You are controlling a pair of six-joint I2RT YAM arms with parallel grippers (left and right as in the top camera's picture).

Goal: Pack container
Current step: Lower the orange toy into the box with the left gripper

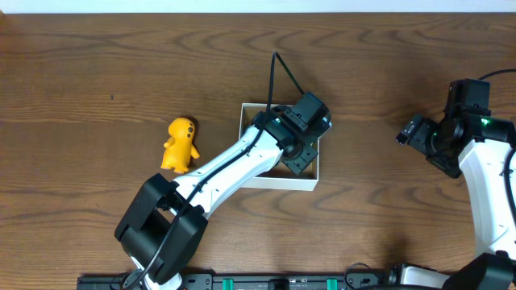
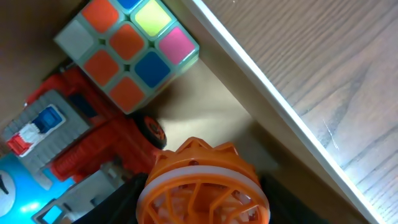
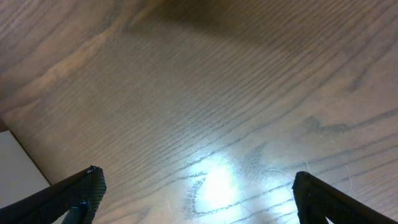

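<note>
Inside the container (image 1: 292,184), which is sitting mid-table on the wooden table (image 1: 97,64), the left gripper (image 2: 200,208) is pinching an orange lattice ball (image 2: 202,177) above the tan floor, judging by the dark fingers hugging its sides. The ball is hanging beside the thin white wall, just off the wheel of a red toy truck (image 2: 81,134). A colour cube (image 2: 130,50) is lying against the truck further in, and a blue toy (image 2: 15,193) is showing at the edge of the wrist view. The right gripper (image 3: 199,202) is hovering well off to the right, fingers spread wide over bare wood and carrying nothing. A yellow figure (image 1: 179,145) is lying on the table near the container's left side, not yet packed.

The step in hand is looking like the set-down of the ball. It is calling for a straight descent into the free gap between truck and wall, with the ball resting on the cardboard before the fingers part. The opening is best kept small, since wall and truck are crowding either side. A round toy is liable to roll, so releasing it low against the truck is looking safest.
</note>
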